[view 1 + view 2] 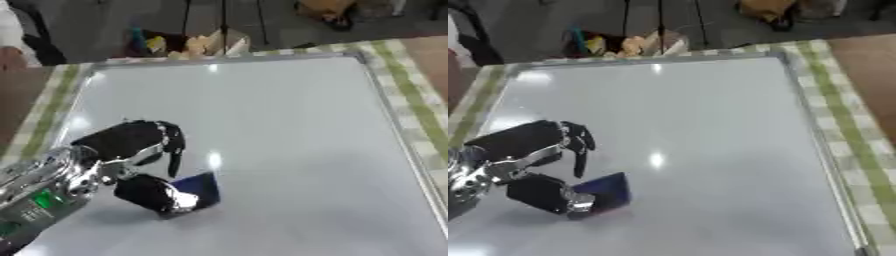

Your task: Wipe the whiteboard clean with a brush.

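Brush, dark blue, lies tilted on whiteboard, by left hand's thumb.

The whiteboard is showing plain glossy white inside a silver frame. The brush is showing dark blue. The left hand is gleaming black with silver joints. A green-and-cream checked cloth is covering the worktop at three o'clock.

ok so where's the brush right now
The dark blue brush sits low on the left part of the whiteboard, by the left hand's thumb, seen in both eye views.
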Available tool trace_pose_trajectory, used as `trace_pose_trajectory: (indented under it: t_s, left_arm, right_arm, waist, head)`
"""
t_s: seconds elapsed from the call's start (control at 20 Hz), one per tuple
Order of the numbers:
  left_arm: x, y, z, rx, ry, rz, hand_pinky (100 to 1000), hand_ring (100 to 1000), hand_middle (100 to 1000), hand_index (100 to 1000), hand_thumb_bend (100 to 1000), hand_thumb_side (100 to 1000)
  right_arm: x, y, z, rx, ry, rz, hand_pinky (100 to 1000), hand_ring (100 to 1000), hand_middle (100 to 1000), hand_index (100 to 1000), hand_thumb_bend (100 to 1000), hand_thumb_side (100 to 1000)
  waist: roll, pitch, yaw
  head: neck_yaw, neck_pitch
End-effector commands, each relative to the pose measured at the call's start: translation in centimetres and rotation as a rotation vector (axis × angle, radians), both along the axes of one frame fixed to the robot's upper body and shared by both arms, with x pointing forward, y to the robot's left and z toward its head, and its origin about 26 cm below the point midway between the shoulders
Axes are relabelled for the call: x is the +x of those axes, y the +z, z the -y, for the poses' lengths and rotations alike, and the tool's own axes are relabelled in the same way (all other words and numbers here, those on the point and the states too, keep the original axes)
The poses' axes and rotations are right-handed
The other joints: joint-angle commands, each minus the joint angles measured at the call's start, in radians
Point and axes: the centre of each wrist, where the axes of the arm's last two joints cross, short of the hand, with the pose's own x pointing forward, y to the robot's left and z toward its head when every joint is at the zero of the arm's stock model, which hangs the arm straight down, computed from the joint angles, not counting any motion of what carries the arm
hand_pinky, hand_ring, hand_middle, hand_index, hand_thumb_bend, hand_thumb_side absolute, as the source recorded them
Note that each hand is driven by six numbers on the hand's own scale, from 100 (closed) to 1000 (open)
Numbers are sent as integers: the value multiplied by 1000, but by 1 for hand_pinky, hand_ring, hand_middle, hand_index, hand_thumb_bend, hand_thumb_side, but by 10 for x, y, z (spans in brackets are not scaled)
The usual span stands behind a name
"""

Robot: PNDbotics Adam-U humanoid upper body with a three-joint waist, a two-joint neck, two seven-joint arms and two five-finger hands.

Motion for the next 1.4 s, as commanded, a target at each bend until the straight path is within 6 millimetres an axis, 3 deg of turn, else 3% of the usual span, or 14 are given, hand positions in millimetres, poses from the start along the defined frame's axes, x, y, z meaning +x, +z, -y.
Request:
trace_pose_trajectory:
  t_s: [0.05, 0.4, 0.85, 1.4]
  left_arm:
    - [-3, 18, -5, 40, 13, 33, 742, 783, 806, 350, 628, 804]
    - [-2, 24, -6, 116, 23, -5, 748, 840, 877, 262, 642, 701]
    - [-2, 37, -7, 150, 41, -84, 746, 832, 824, 204, 642, 569]
    - [-2, 27, 1, 89, 51, -85, 704, 772, 701, 194, 650, 586]
  right_arm:
    - [-3, 7, 1, -9, 3, 26, 624, 597, 545, 682, 100, 769]
    - [-3, 5, 0, -5, 4, 17, 624, 595, 543, 682, 100, 768]
    - [-3, 3, 0, -1, 3, 10, 624, 589, 537, 682, 100, 767]
    - [-2, 4, -1, 2, 8, 9, 626, 587, 535, 682, 100, 766]
  waist:
    - [-5, -22, 1]
    - [-6, -21, 3]
    - [-7, -19, 6]
    - [-11, -17, 6]
  head:
    - [-4, -8]
    - [-8, -8]
    - [-15, -9]
    - [-14, -5]
